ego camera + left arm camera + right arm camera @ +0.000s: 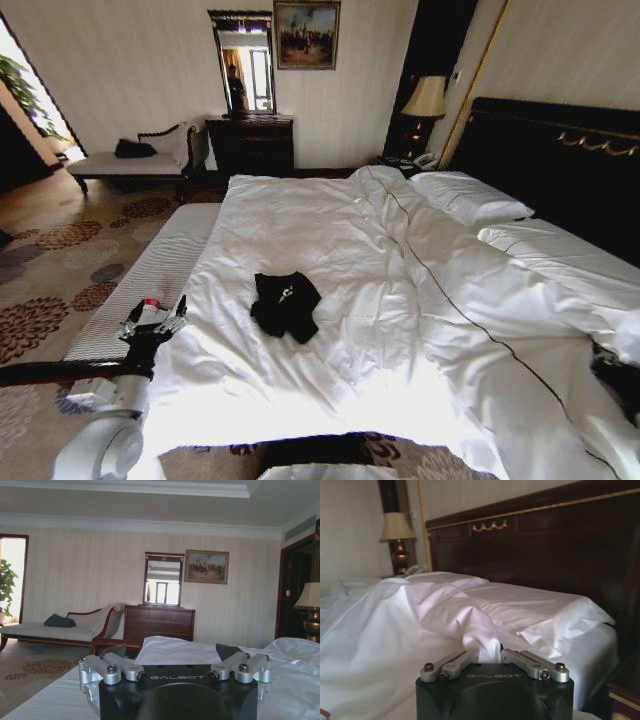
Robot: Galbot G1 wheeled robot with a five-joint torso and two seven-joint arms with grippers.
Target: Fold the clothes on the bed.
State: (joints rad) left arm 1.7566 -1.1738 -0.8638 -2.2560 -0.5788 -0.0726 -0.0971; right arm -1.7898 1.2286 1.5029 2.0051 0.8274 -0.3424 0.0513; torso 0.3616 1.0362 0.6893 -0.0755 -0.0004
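Note:
The clothes point(285, 304), a black T-shirt, lie bunched in a small heap on the white duvet of the bed point(340, 230), left of its middle. My left gripper point(156, 322) hovers open at the bed's left edge, beside the heap and well apart from it. In the left wrist view, the left gripper point(172, 654) has its fingers point(112, 667) spread wide with nothing between them. My right gripper point(612, 372) sits low at the bed's right side, far from the shirt. Seen from the right wrist, the right gripper point(490, 653) has its linkages drawn together over the duvet.
A grey striped bench point(150, 275) runs along the bed's left side under my left arm. Pillows point(470, 198) and the dark headboard point(560, 150) are at the far right. A chaise point(135, 162), a dresser point(250, 145) and a lamp point(425, 100) line the back wall.

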